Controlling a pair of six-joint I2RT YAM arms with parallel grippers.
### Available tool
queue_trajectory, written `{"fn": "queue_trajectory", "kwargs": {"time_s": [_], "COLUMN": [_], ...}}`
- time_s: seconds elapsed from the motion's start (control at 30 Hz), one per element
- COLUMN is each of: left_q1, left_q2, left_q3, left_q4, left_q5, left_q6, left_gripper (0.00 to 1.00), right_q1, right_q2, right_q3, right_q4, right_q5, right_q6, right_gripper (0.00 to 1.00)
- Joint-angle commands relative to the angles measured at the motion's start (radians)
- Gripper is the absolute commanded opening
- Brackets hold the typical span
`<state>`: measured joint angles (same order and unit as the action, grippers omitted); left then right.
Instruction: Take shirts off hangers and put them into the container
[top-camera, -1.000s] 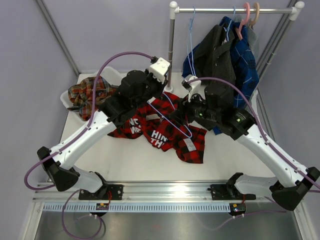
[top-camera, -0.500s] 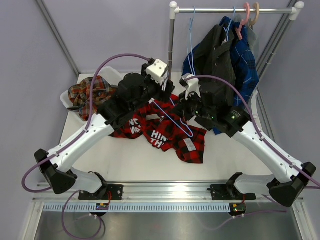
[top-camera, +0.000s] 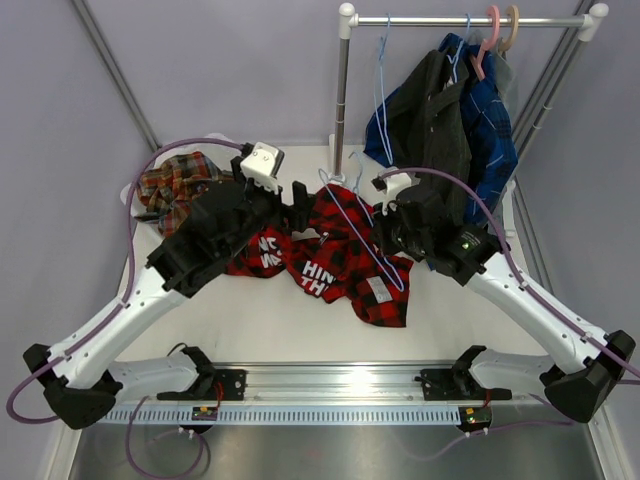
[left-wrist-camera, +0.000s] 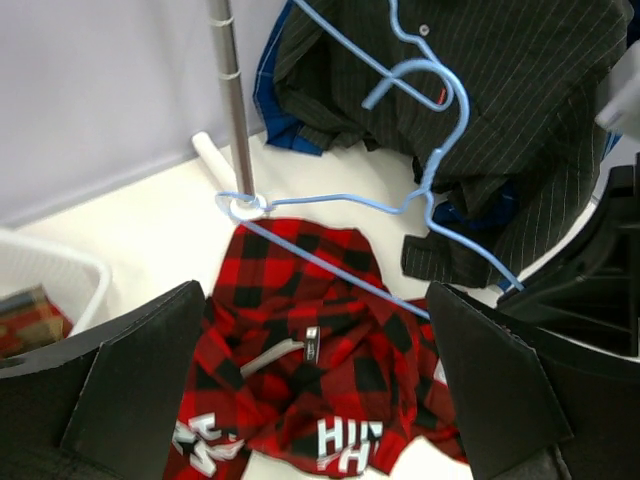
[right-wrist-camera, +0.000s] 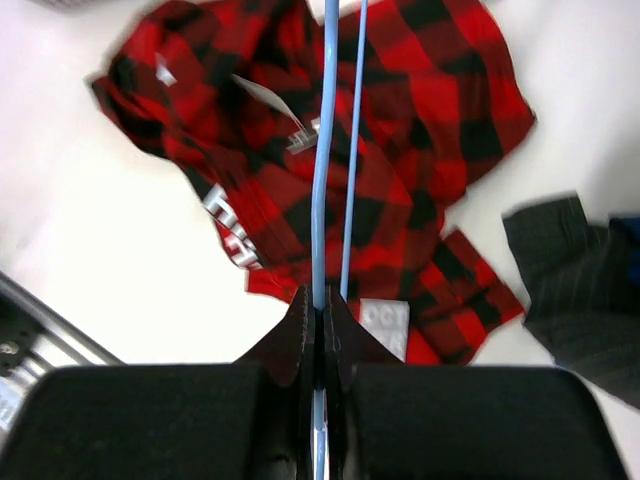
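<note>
Right jaws are clamping shut on the light-blue hanger (right-wrist-camera: 322, 150), holding it over the red-and-black shirt (top-camera: 345, 250), which is lying crumpled on the surface (top-camera: 270, 320). Left jaws are hovering wide open above that shirt, gripping nothing. Brown plaid shirt (top-camera: 178, 180) is sitting in the white container (top-camera: 128, 195). Grey shirt (top-camera: 435, 110) and blue shirt (top-camera: 492, 120) are hanging on the rack (top-camera: 440, 20).

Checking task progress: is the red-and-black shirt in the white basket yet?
No, the red-and-black shirt lies crumpled on the table, outside the white basket, which holds the brown plaid shirt.
</note>
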<state>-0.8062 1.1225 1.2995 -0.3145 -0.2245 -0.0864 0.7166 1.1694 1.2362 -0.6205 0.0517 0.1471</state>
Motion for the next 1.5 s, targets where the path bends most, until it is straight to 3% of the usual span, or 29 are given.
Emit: {"fn": "queue_trajectory", "kwargs": {"time_s": [0.0, 0.23, 0.4, 0.77, 1.0, 1.47], "left_q1": [-0.005, -0.001, 0.002, 0.006, 0.006, 0.006], "left_q2": [-0.085, -0.211, -0.248, -0.256, -0.248, -0.317], "left_q3": [-0.064, -0.163, -0.203, -0.223, -0.236, -0.341], "left_q4": [-0.075, -0.205, -0.218, -0.239, -0.241, -0.276], "left_q5": [-0.081, -0.280, -0.259, -0.263, -0.234, -0.240], "left_q6": [-0.090, -0.159, -0.173, -0.174, -0.153, -0.156], "left_gripper": [0.99, 0.99, 0.99, 0.99, 0.99, 0.99], "right_q1": [0.006, -0.006, -0.049, -0.098, -0.144, -0.292], "right_q2": [-0.053, -0.100, -0.119, -0.165, -0.099, 0.277], "right_q3": [-0.046, -0.118, -0.109, -0.118, 0.124, 0.617], "right_q4": [-0.062, -0.133, -0.153, -0.177, -0.156, -0.068], "right_q5": [0.099, 0.223, 0.322, 0.327, 0.332, 0.264], "right_q6": [0.040, 0.084, 0.131, 0.103, 0.022, -0.115], "right_gripper": [0.00, 0.00, 0.00, 0.00, 0.00, 0.00]}}
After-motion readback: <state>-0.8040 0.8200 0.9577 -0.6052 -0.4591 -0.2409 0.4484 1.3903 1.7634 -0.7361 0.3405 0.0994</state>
